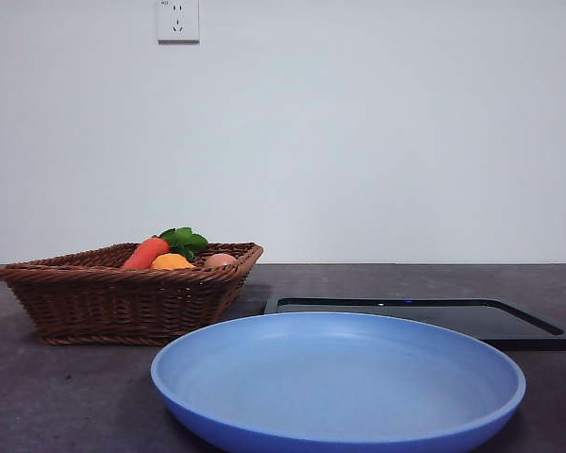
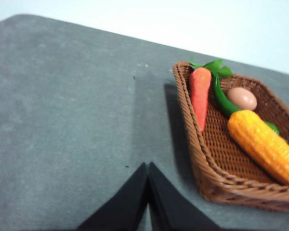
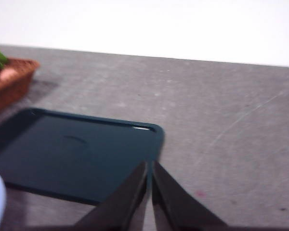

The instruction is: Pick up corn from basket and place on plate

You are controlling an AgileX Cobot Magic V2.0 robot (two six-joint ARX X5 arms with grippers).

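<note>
The corn point(image 2: 264, 143) is seen lying in the basket point(image 2: 209, 173), on the woven floor, with one rounded end near the pale egg-like ball point(image 2: 242, 98) and a green stalk point(image 2: 222, 98). A carrot point(image 2: 200, 95) with green leaves lies along the basket wall beside it, apart from the corn. In the front view only a small orange-yellow part of the corn point(image 1: 172, 261) is visible above the braided rim of the basket point(image 1: 123, 302), between the carrot point(image 1: 145, 252) and the ball point(image 1: 220, 260).

The plate point(image 1: 264, 429) stands on the grey surface point(image 2: 62, 120), near the camera and bare, just beside the basket. A black tray point(image 1: 509, 326) lies behind the plate; the basket is at its other end.

The left hand point(image 2: 148, 166) is held above the bare surface just beside the basket, its jaws pressed together, nothing between them. The right hand point(image 3: 150, 166) is held over the near corner of the tray point(image 3: 72, 154), jaws likewise together and holding nothing. A wall socket point(image 1: 177, 20) is noted on the white wall.
</note>
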